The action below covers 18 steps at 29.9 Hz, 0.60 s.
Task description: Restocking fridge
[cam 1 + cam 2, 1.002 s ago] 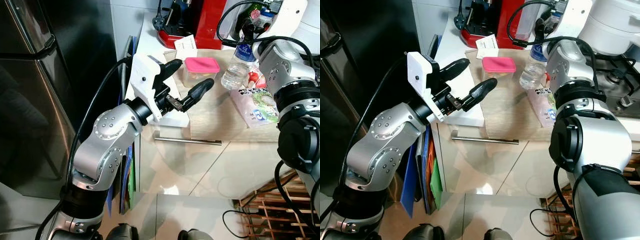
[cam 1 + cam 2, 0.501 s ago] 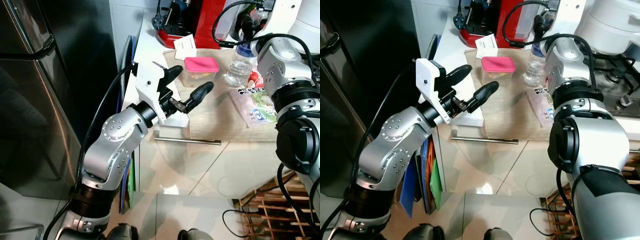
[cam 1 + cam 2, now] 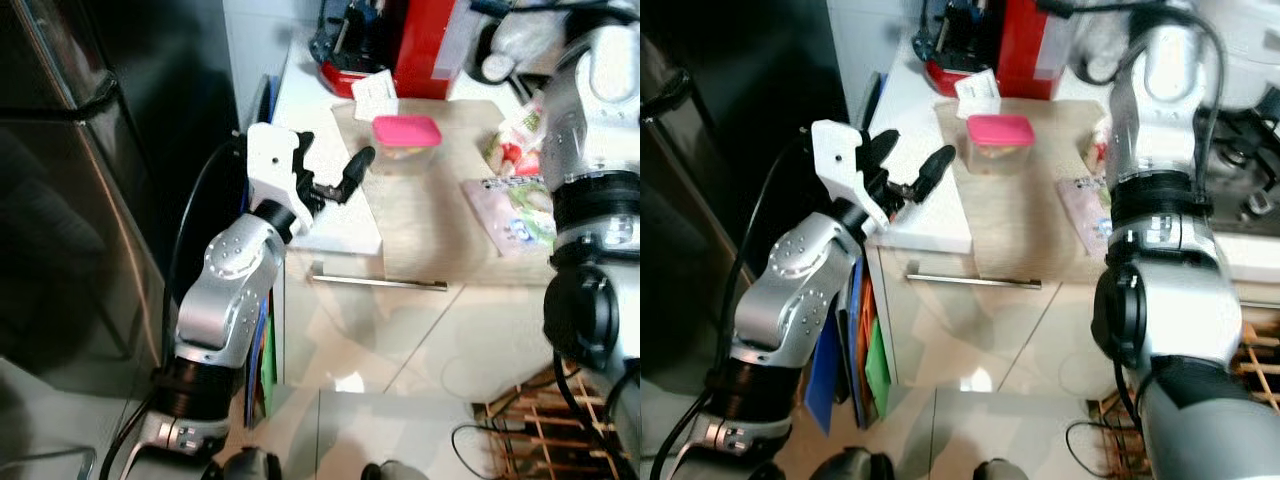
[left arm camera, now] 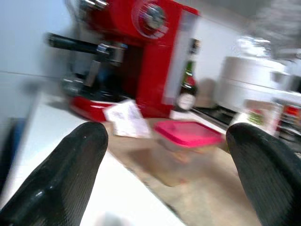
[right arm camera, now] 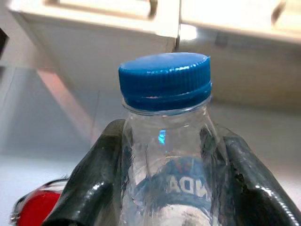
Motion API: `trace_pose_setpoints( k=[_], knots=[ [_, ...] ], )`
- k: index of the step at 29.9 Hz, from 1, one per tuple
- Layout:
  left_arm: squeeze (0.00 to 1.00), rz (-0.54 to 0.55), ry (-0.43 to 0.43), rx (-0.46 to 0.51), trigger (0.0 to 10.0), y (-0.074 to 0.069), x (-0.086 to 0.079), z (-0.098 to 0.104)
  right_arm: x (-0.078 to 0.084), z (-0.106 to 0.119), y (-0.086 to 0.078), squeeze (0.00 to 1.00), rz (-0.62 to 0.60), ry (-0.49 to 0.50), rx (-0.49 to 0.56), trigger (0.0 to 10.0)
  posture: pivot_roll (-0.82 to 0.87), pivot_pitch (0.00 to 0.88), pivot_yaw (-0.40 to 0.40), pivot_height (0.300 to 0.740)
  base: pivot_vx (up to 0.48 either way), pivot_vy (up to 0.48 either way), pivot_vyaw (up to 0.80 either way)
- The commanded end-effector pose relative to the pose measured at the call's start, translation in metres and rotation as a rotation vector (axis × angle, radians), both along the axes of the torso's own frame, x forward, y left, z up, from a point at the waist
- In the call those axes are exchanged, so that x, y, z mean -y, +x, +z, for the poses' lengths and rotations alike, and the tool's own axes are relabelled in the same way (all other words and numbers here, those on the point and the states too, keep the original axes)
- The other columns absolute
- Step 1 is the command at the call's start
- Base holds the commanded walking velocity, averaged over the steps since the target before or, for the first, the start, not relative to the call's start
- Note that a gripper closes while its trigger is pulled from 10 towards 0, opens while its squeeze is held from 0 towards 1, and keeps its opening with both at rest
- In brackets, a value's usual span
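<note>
The left end effector [image 3: 328,172] hovered at the near edge of the white table [image 3: 330,225], its two black fingers spread wide and holding nothing. Beyond it, on the pale wood board [image 3: 440,220], stood the clear plastic container with a pink lid [image 3: 406,142], near a flat printed food pouch [image 3: 512,208]. The right end effector [image 5: 164,188] was closed around the shoulder of the clear plastic water bottle with a blue screw cap [image 5: 164,141], one finger [image 5: 96,165] on each side below the cap. The bottle appeared light but smooth and thin-walled, so it would probably flex and slip under a hard squeeze; a firm hold low on the shoulder seemed best. A red coffee machine [image 4: 136,52] stood at the back of the table. The dark steel fridge [image 3: 60,180] stood to the left.
</note>
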State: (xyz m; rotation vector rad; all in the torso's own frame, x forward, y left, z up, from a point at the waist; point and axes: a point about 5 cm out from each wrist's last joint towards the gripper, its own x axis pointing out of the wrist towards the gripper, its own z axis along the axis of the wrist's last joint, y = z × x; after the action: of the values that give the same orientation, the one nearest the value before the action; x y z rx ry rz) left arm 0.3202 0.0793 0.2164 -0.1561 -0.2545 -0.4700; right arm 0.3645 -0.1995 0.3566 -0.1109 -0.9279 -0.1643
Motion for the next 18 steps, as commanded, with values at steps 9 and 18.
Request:
trace_pose_setpoints(
  k=[9,18],
  knots=[
    [0.0,0.232,0.046,0.103,10.0,0.006,-0.017,0.011,-0.019,-0.055,-0.046,0.0,-0.182,-0.168,0.06,0.0,-0.07,0.0,0.001,0.74,0.0,0.0,0.0],
    [0.0,0.269,0.08,0.138,10.0,0.005,-0.013,0.008,-0.015,-0.094,-0.064,0.0,-0.277,-0.21,-0.062,0.0,-0.09,0.002,0.004,0.74,0.0,0.0,0.0]
  ],
)
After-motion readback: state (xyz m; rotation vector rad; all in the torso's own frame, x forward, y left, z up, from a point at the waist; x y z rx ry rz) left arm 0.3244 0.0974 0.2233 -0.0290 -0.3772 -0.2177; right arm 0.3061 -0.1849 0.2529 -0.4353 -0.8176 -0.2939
